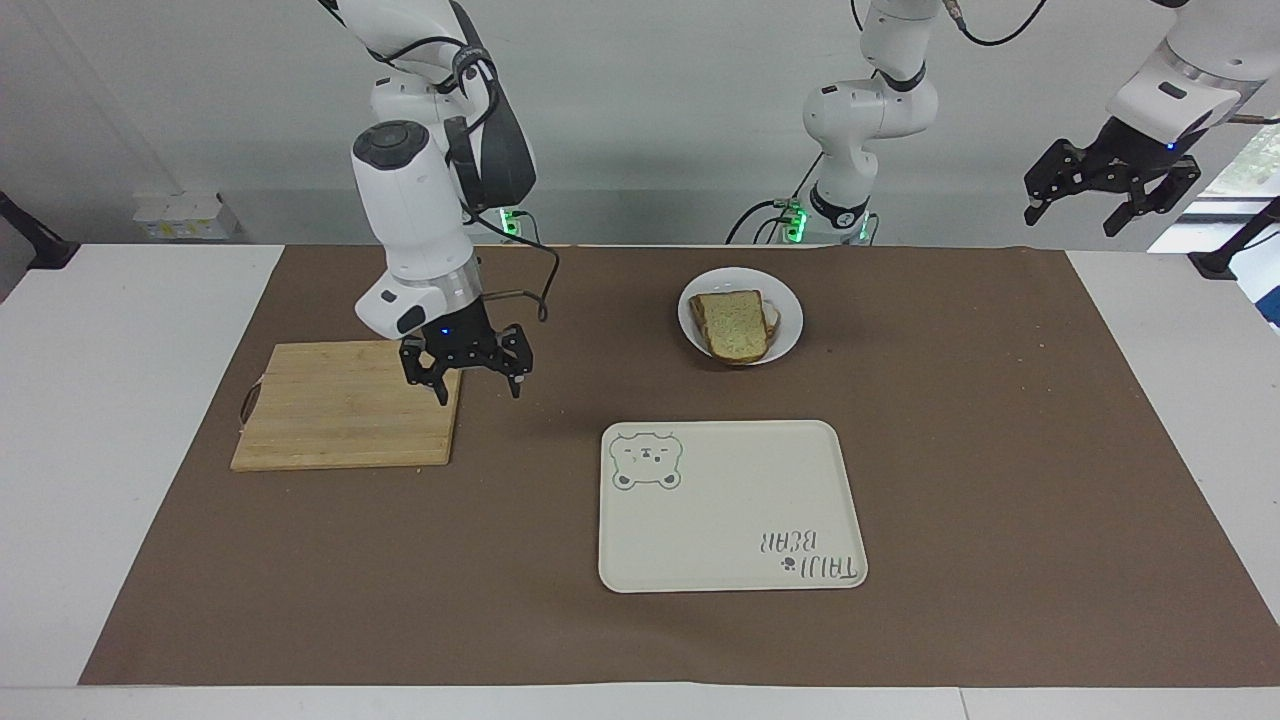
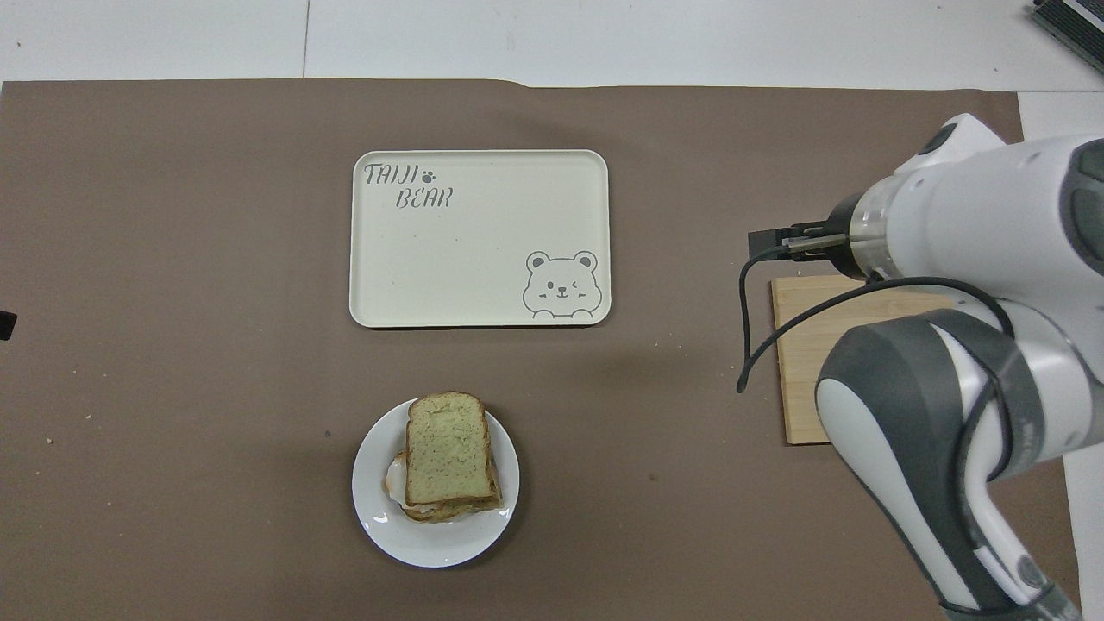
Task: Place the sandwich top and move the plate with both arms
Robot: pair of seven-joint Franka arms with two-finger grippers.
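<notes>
Sandwich top [image 1: 737, 322]: a pale, speckled slice with a brown crust, lying flat on top of the sandwich stack on the plate, with a bit of white filling showing at one edge.

Plate [image 1: 787, 300]: small, round, glossy white, on the brown mat at the robots' end of the table, nearer to the robots than the cream bear tray [image 1: 732, 505].

Right gripper [image 1: 467, 377]: hangs high above the corner of the wooden cutting board [image 1: 345, 403], toward the right arm's end of the table, well apart from the plate. Its jaws are spread and hold nothing.

Left gripper [image 1: 1110, 195]: raised high off the left arm's end of the table, waiting. Its jaws are spread and empty.

Step in hand: judged from the layout, the bread is already placed; moving the plate remains.

How the plate will likely handle: stiff and light, but glazed and slippery, and breakable if dropped. The stack on it is soft and loose, so any tilt could slide the top slice off.

Where to take hold: the bare rim [image 2: 371, 517], one gripper at each of two facing edges, clear of the bread, keeping the plate level.

Overhead view: the right arm's wrist hides only part of its gripper there.
</notes>
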